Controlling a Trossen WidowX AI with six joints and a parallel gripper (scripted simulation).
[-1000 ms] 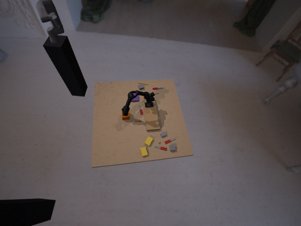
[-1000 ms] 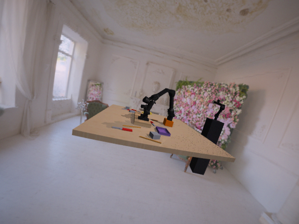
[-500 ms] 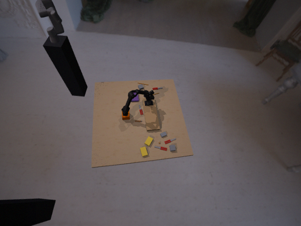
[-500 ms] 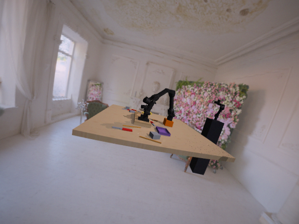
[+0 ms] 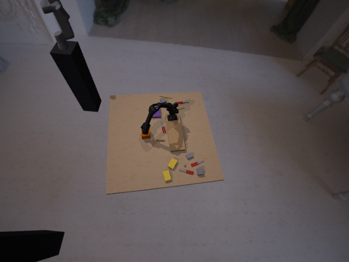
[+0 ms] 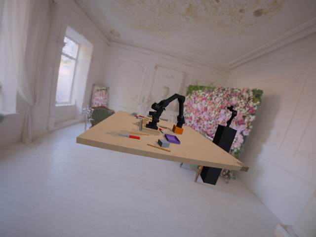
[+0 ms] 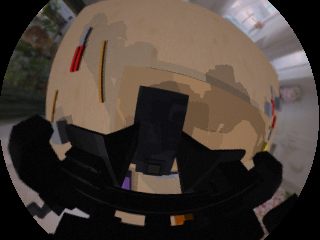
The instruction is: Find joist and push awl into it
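Observation:
The gripper (image 5: pixel 172 113) (image 6: pixel 153 122) (image 7: pixel 155 152) is shut on the stud finder (image 5: pixel 169 118) (image 6: pixel 153 126) (image 7: pixel 161 125), a dark block. It holds it at the upper end of the floor panel (image 5: pixel 178 138) (image 6: pixel 150 131) (image 7: pixel 128 95) in the top view, on or just above the surface; contact is too small to tell. The awl (image 5: pixel 160 140) (image 6: pixel 162 127), with a brown handle, lies between the arm base and the panel. The purple tray (image 5: pixel 156 116) (image 6: pixel 173 142) (image 7: pixel 127 181) shows no stud finder inside. The joist is hidden.
Red-handled tools (image 5: pixel 163 129) (image 6: pixel 134 137) (image 7: pixel 76 59) lie around the panel, one between it and the arm's orange base (image 5: pixel 145 136) (image 6: pixel 177 129). Yellow blocks (image 5: pixel 172 163) and grey blocks (image 5: pixel 189 155) (image 6: pixel 163 143) lie on the table. Thin orange sticks (image 5: pixel 165 97) (image 6: pixel 158 147) (image 7: pixel 102 72) lie near the tray end.

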